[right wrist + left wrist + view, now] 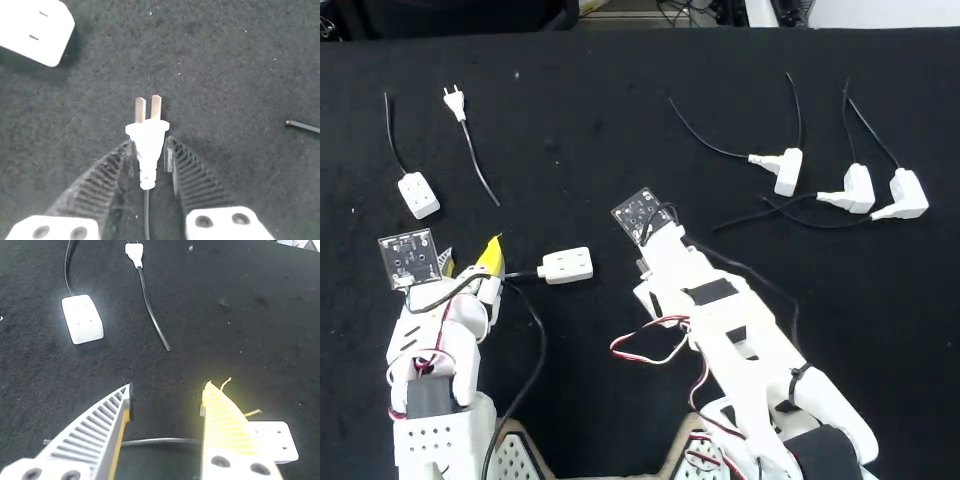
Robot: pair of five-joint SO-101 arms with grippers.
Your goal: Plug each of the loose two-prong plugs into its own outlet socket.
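- Right gripper (148, 145) pinches plug (146, 136) by its body, prongs free, near socket (32, 27).
- Left gripper (167, 386) spread, straddling a cord (160, 442).
- Plug looks light and rigid; hold the body, never the prongs.

table cover (620, 90): black cloth, matt, slightly fuzzy, lint specks all over. plug (146, 142) at centre of the right wrist view: white moulded plastic, smooth, faint sheen. its prongs (149, 109): bare metal, coppery, dull satin. socket (82, 319), upper left of the left wrist view: same smooth white plastic. cable (152, 315) next to it: black rubbery jacket, smooth, light gloss. left gripper (167, 390) fingers (222, 415): ribbed printed plastic, one yellow with stray strings at the tip, one white. right gripper (149, 143): ribbed plastic too, matt. arm shells (740, 330), lower half of the high view: white plastic, matt.
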